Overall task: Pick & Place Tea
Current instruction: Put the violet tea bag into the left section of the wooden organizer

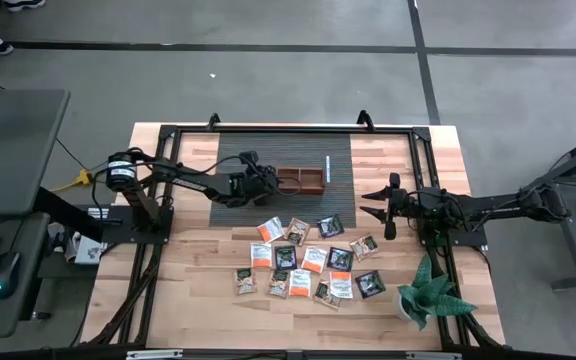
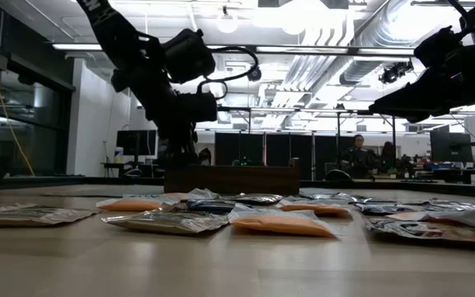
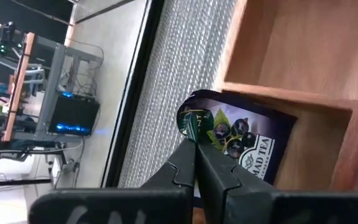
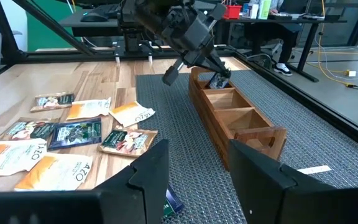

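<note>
Gripping a dark sachet, your left gripper is dangling it inside the wooden tray's end compartment; your right gripper is idling part open.

tea sachets lie scattered across the table; wooden tray behind; left arm above it

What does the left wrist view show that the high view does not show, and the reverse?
Only the left wrist view shows the left gripper shut on a dark tea sachet with a berry picture, held at the end compartment of the wooden tray.

Only the high view shows the sachets on the table, the right gripper waiting open, and a plant.

Both show the tray on the grey mat.
</note>
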You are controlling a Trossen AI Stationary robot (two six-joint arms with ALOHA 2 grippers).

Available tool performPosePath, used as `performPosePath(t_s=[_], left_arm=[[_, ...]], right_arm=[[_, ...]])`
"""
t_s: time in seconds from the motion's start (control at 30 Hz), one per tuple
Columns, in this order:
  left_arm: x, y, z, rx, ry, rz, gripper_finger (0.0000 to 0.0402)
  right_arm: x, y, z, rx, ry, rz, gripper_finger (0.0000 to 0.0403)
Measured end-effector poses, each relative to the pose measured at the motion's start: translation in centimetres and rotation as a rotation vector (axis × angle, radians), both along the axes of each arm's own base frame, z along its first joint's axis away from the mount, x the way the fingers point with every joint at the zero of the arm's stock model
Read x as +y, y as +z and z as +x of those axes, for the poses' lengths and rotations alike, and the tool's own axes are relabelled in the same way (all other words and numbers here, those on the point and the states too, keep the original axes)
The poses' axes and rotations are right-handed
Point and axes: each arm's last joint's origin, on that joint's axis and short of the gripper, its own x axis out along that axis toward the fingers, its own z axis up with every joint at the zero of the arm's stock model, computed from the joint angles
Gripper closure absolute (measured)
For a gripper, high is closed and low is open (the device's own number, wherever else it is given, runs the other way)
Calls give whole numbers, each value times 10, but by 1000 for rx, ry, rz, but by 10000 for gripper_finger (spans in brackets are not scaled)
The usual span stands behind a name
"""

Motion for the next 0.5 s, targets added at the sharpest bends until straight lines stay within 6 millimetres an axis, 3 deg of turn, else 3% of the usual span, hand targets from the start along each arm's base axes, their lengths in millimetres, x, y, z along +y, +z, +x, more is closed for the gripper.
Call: performPosePath(t_s=[0.2,0.5], left_arm=[[0,1,1,-18,1,0,368],[1,2,1,-13,28,36,288]], right_arm=[[0,0,0,-1,0,0,242],[0,0,0,-1,0,0,245]])
